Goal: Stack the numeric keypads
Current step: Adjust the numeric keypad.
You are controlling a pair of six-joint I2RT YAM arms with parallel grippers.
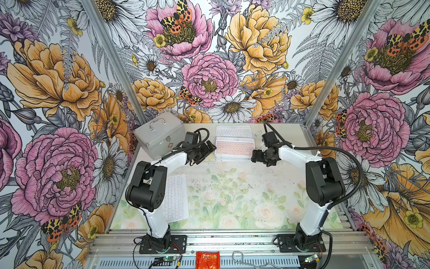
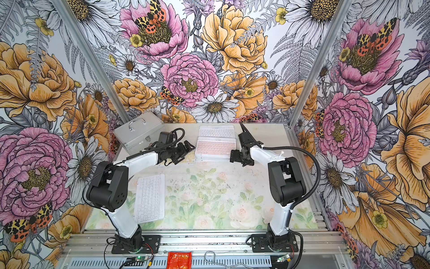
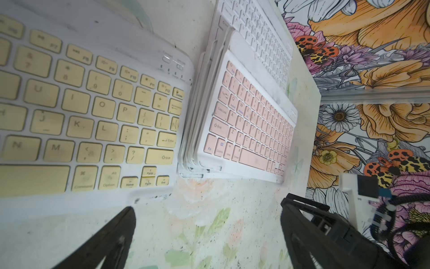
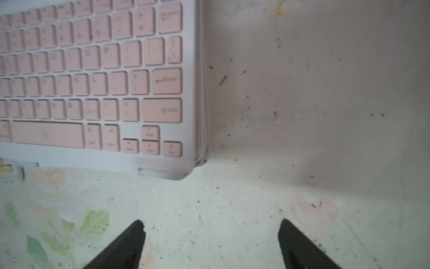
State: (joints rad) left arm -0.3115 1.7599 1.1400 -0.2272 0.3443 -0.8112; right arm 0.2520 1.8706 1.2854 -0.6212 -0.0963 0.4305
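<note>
The right gripper (image 4: 211,222), jaws apart and empty, hangs over the floral mat (image 4: 209,198) off a corner of the pink-keyed keypad (image 4: 93,69) topping the stack (image 1: 232,157). The left gripper (image 3: 208,207), equally spread and empty, hovers near the yellow-keyed keypad (image 3: 93,104) just beside that stack. A white-keyed keypad (image 1: 233,132) lies behind it.

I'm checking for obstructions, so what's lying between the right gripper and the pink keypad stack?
Nothing: in the right wrist view, only bare speckled table lies between the open right gripper and the pink-topped keypad stack.
</note>
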